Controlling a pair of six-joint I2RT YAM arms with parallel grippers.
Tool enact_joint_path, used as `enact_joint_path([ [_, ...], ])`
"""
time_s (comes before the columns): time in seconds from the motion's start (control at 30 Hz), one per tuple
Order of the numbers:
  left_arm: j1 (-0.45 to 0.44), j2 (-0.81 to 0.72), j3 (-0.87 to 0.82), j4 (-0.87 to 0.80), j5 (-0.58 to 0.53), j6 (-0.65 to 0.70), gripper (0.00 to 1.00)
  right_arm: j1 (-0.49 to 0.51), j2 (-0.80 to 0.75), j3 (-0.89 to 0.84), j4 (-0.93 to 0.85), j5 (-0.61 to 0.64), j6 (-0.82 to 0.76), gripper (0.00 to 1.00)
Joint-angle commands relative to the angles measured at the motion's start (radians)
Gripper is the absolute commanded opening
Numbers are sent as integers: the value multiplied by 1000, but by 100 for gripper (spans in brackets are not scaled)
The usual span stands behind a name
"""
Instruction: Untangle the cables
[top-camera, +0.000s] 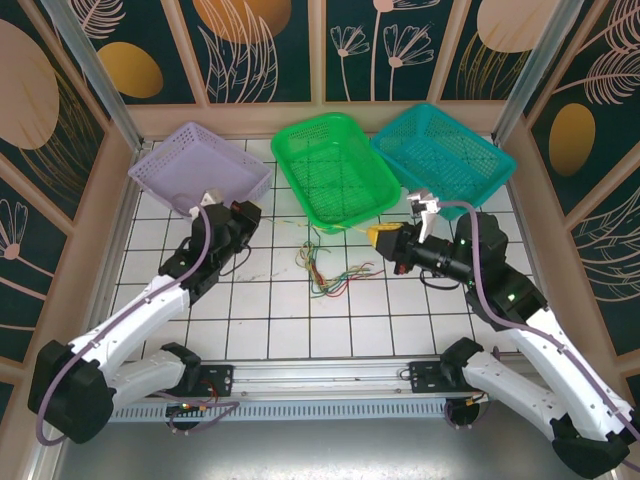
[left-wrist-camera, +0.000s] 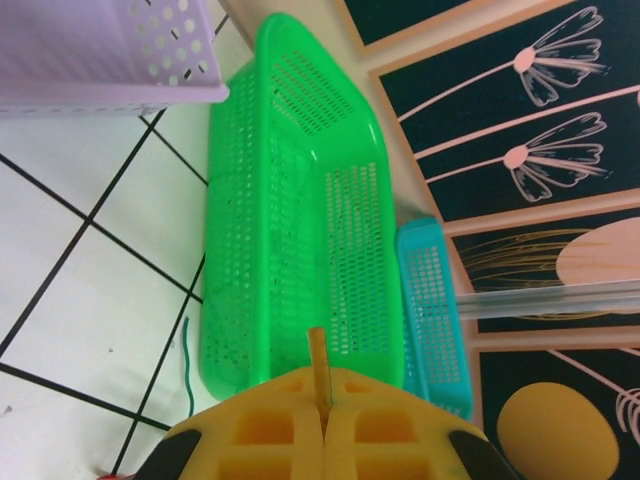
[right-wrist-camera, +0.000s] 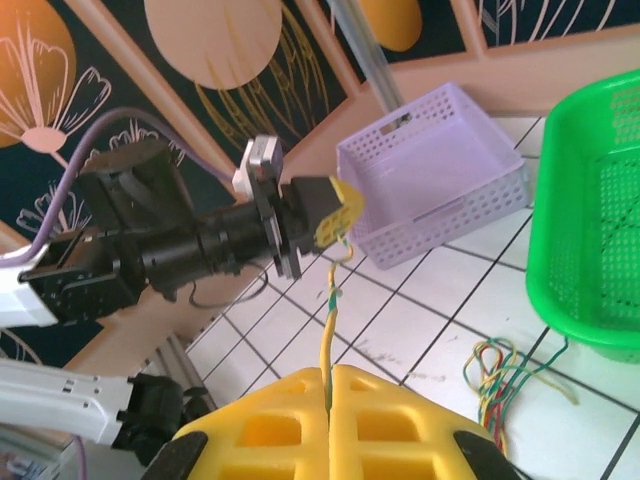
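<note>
I'm working over a white tiled table (top-camera: 290, 322) boxed in by dark floral wall panels (top-camera: 90, 60). Nearest me, the right gripper (right-wrist-camera: 328, 385) is clenched on a thin yellow cable (right-wrist-camera: 325, 340). In the right wrist view this cable runs up toward 12 o'clock to the left gripper (right-wrist-camera: 343, 207), whose yellow fingers pinch it too. On the left wrist camera those pads sit pressed together with the wire poking out between them. The rest of the cables (top-camera: 325, 272), a loose red, green and yellow tangle, lie at the table's centre. Beyond them sit a lilac perforated plastic basket (top-camera: 200, 165) at 11 o'clock, a green perforated plastic basket (top-camera: 335, 170) at 12 and a teal perforated plastic basket (top-camera: 445, 160) at 1.
</note>
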Motion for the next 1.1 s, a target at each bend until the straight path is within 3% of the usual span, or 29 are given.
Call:
enact_joint_path([
  [0.0, 76, -12, -38, -80, -50, -9, 0, 1, -57, -29, 68, -48, 6, 0],
  [0.33, 190, -44, -13, -79, -11, -28, 0, 1, -122, -198, 200, -13, 213, 0],
  [0.67, 193, -42, -54, -52, 99, -51, 0, 2, -114, -283, 387, 139, 575, 0],
  [0.8, 193, -78, -55, -76, 132, -46, 43, 4, -77, -261, 399, 190, 699, 0],
  [0.87, 193, -101, -54, -93, 153, -51, 56, 5, -63, -244, 394, 217, 735, 0],
  [1.0, 191, -204, -49, -166, 143, -80, 71, 6, -40, -220, 395, 254, 779, 0],
  [1.07, 190, -262, -45, -190, 144, -109, 71, 6, -31, -213, 399, 264, 784, 0],
])
